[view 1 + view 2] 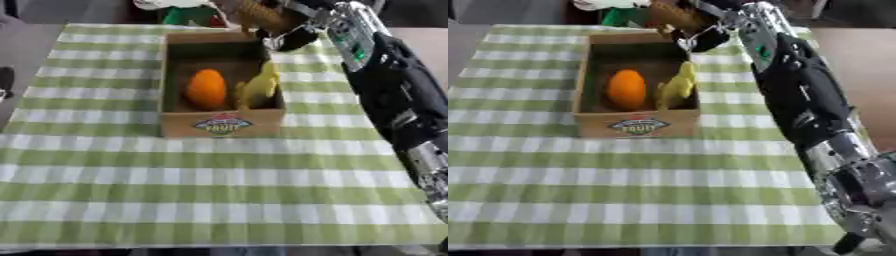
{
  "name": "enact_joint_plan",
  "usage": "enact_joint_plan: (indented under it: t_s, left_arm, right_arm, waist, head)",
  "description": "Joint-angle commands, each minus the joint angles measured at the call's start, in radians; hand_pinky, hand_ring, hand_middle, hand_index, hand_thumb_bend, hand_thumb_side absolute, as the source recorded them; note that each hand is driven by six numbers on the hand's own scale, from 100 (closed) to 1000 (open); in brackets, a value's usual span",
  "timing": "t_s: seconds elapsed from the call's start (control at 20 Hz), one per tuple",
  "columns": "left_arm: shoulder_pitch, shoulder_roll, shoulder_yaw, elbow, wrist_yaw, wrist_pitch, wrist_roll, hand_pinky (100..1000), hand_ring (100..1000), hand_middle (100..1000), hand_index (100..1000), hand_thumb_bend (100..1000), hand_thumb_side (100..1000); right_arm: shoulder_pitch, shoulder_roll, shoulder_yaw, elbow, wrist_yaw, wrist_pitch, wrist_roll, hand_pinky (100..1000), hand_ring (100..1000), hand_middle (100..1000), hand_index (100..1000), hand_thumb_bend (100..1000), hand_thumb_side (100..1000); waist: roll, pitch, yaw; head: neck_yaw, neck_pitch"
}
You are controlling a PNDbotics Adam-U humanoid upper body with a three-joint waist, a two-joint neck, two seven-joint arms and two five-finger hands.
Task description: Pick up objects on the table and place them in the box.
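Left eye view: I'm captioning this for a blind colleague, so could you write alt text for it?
A cardboard box on a green checked cloth holds an orange fruit and a yellow toy. The robot's right arm reaches in from the right, its hand at the box's far right corner with a brownish object beside it.

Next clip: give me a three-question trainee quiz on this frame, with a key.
1. True or false: the box lies tipped on its side.
2. What lies in the box beside the orange fruit? A) yellow item B) blue cup C) spoon
3. Which arm reaches past the far end of the box?

Key: 1 false, it stands upright and open. 2 A, the yellow item. 3 The right arm, with the right hand there.
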Motion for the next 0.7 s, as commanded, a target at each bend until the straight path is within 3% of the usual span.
enact_joint_plan:
  t_s: [0.05,0.2,0.45,0.7]
  left_arm:
    - [-0.019,0.006,-0.003,-0.024,0.007,-0.001,-0.007,826,568,568,682,494,446]
    - [-0.022,0.002,-0.006,-0.025,0.009,0.0,-0.01,826,569,569,682,494,446]
    - [-0.025,-0.001,-0.006,-0.026,0.011,0.001,-0.011,826,569,570,682,489,446]
    - [-0.023,-0.004,-0.005,-0.025,0.012,0.003,-0.011,826,569,570,682,489,446]
  right_arm:
    - [-0.031,0.024,-0.012,0.013,0.043,0.008,-0.001,770,826,434,511,100,257]
    - [-0.028,0.053,-0.012,0.03,0.071,0.01,0.004,774,832,462,552,100,263]
    - [-0.017,0.075,-0.008,0.05,0.092,0.003,0.03,793,859,573,734,100,284]
    - [-0.009,0.077,-0.005,0.066,0.09,0.005,0.086,809,883,639,806,100,299]
  waist:
    - [0.006,-0.014,0.003]
    - [0.007,-0.013,0.004]
    - [0.008,-0.014,0.002]
    - [0.008,-0.014,-0.003]
  head:
    - [-0.009,0.005]
    - [-0.013,0.005]
    - [-0.014,0.003]
    - [-0.014,0.002]
